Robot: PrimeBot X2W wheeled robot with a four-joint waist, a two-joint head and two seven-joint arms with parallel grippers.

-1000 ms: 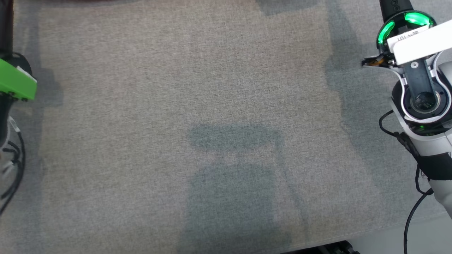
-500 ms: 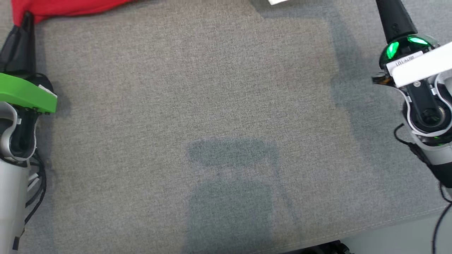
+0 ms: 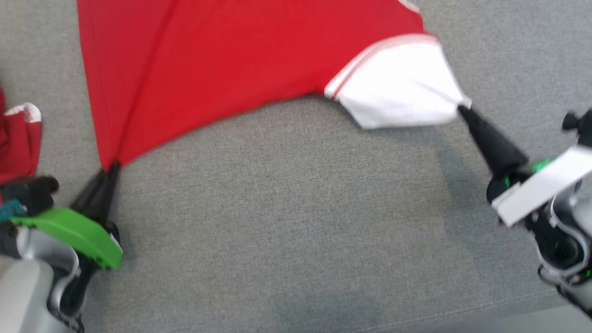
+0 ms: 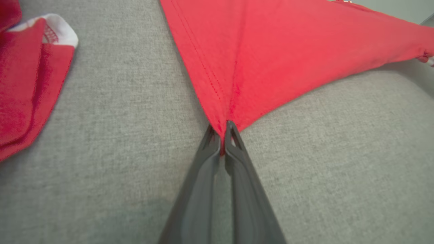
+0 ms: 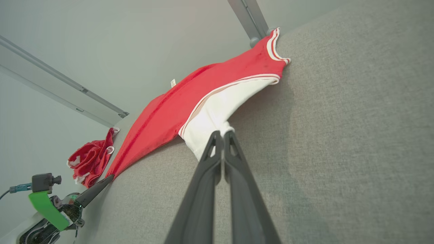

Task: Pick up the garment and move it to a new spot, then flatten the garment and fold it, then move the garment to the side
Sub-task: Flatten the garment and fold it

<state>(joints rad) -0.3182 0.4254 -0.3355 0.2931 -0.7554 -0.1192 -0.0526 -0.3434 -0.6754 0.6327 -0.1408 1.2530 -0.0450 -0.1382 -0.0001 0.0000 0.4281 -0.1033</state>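
Red garment (image 3: 231, 60) is being stretched taut, likely for flattening: left gripper (image 3: 110, 171) is clamping shut on the garment's hem corner, right gripper (image 3: 464, 111) on its white sleeve (image 3: 397, 88).

No legible text or markings.

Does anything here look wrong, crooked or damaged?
Nothing looks damaged. The red garment is not flat: the left gripper pinches a red corner and the right gripper pinches its white sleeve, so it is stretched into taut creases. Another red cloth lies crumpled at the left.
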